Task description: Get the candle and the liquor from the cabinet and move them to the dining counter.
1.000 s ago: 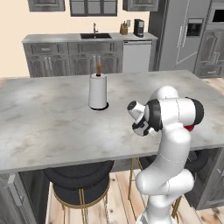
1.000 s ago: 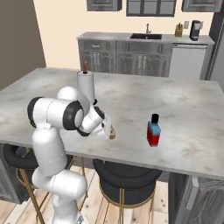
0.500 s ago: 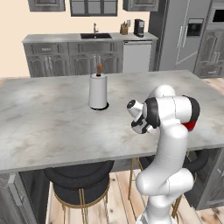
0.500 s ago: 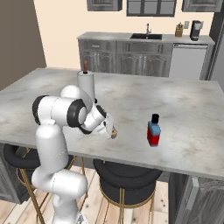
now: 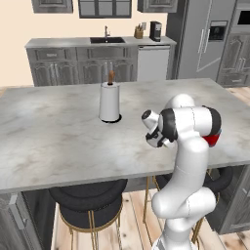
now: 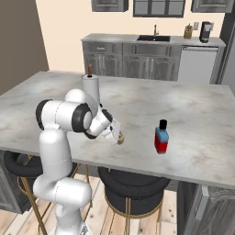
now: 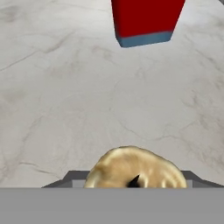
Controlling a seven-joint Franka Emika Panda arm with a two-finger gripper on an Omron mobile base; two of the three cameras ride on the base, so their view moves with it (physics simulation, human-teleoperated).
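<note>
My gripper point(image 6: 118, 137) hovers just above the near part of the dining counter point(image 6: 197, 114), shut on the candle point(image 6: 121, 138), a small tan lump. In the hand view the candle point(image 7: 135, 168) sits low between the finger tips of the gripper point(image 7: 133, 181), over the marbled top point(image 7: 65, 87). The liquor point(image 6: 161, 137), red below, light blue above and black-capped, stands upright on the counter a short way to the gripper's right. Its red base point(image 7: 146, 19) shows straight ahead in the hand view. From the left the hand point(image 5: 154, 136) points away from the camera. I cannot tell which is the cabinet.
A paper-towel roll point(image 5: 109, 101) stands mid-counter, beyond my arm. Black gold-legged stools point(image 6: 133, 183) are tucked under the near edge. Across the room runs a sink counter point(image 5: 97, 41) with wall cabinets point(image 6: 109, 4) above, and a fridge point(image 5: 205, 39) at the right.
My arm has shifted only slightly, with the candle still in the grip just over the counter. The liquor has not moved.
</note>
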